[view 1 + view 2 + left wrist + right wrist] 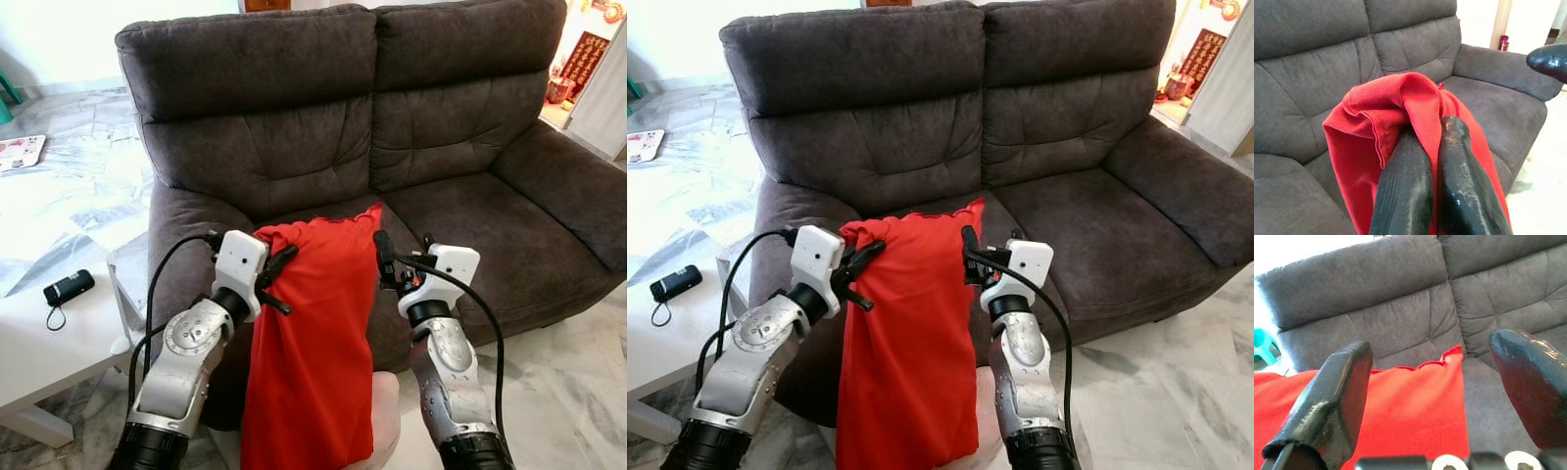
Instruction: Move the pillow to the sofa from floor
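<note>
The red pillow [313, 343] is hanging upright before the dark grey sofa [451, 127], its top corners raised level with the seat front. The left gripper [1422, 147] is pinching one top corner, jaws closed on the cloth. The right gripper [1430, 382] is standing wide apart beside the other corner, gripping nothing. A white counter [59, 333] is carrying a small black device [69, 287].

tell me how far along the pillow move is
Done: the pillow is off the floor, hanging in front of the sofa. In hand: the left gripper is shut on its top left corner; the right gripper is open beside the top right corner. Left: carry it over the seat edge, lay it on the cushion and let go.
</note>
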`<state>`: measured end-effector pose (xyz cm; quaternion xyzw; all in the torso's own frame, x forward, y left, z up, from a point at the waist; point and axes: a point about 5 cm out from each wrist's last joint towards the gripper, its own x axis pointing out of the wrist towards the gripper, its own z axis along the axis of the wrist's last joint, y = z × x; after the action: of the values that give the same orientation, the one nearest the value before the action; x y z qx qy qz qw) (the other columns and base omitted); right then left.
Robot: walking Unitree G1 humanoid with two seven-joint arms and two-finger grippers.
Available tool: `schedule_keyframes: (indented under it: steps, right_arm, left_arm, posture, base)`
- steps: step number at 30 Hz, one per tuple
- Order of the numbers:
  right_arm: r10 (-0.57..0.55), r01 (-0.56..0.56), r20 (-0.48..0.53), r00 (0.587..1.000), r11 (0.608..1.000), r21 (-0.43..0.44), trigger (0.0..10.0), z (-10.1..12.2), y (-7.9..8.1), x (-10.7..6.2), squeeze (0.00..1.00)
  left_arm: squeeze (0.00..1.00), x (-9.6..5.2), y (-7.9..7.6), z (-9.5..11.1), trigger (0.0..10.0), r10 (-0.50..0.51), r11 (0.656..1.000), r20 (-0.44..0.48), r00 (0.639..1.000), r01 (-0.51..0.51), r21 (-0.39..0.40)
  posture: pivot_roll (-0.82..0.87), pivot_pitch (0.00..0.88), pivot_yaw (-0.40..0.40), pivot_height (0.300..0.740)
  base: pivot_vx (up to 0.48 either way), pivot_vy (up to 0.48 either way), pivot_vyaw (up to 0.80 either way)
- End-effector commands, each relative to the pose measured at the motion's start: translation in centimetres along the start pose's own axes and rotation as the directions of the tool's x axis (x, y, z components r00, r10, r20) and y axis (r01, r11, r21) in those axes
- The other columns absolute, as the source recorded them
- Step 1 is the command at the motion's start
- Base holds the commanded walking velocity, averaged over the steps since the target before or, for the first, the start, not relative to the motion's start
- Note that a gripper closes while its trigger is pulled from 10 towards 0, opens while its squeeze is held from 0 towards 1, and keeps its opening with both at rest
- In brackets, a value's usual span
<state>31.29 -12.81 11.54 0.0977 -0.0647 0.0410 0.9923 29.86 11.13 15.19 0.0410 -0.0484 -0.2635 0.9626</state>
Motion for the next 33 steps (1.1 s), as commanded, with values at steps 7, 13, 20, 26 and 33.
schedule_keyframes:
  steps: [7, 13, 20, 26, 33]
  right_arm:
    - [0.022, -0.022, 0.014, 1.000, 1.000, -0.010, 10.0, 0.3, 0.3, 0.5, 0.00]
    - [0.034, -0.033, 0.010, 0.999, 0.999, -0.018, 10.0, 0.4, 0.2, 0.7, 0.00]
    - [0.046, -0.045, 0.008, 0.999, 0.998, -0.035, 10.0, 0.7, -0.2, 0.8, 0.00]
    - [0.046, -0.046, 0.008, 0.999, 0.998, -0.042, 10.0, 0.9, -0.6, 0.9, 0.00]
    - [0.053, -0.053, 0.004, 0.999, 0.997, -0.047, 10.0, 1.0, -0.6, 1.0, 0.00]
  left_arm:
    - [0.00, -0.4, 1.5, 1.7, 10.0, 0.111, 0.993, 0.087, 0.990, -0.115, 0.041]
    - [0.00, -0.7, 1.6, 1.4, 10.0, 0.126, 0.991, 0.080, 0.989, -0.130, 0.038]
    - [0.00, -0.7, 1.5, 1.3, 10.0, 0.153, 0.987, 0.097, 0.983, -0.157, 0.027]
    - [0.00, -0.7, 1.4, 1.2, 10.0, 0.163, 0.986, 0.104, 0.981, -0.165, 0.019]
    - [0.00, -0.6, 1.4, 1.2, 10.0, 0.170, 0.985, 0.109, 0.980, -0.172, 0.015]
  posture:
    - [0.19, 0.000, -0.012, 0.740]
    - [0.19, 0.000, -0.033, 0.740]
    - [0.18, 0.000, -0.061, 0.740]
    - [0.18, 0.000, -0.074, 0.740]
    - [0.18, 0.000, -0.083, 0.740]
  base:
    - [0.000, 0.000, 0.00]
    - [-0.120, 0.000, 0.00]
    - [-0.366, 0.000, 0.00]
    - [-0.364, 0.000, 0.00]
    - [-0.359, 0.000, 0.00]
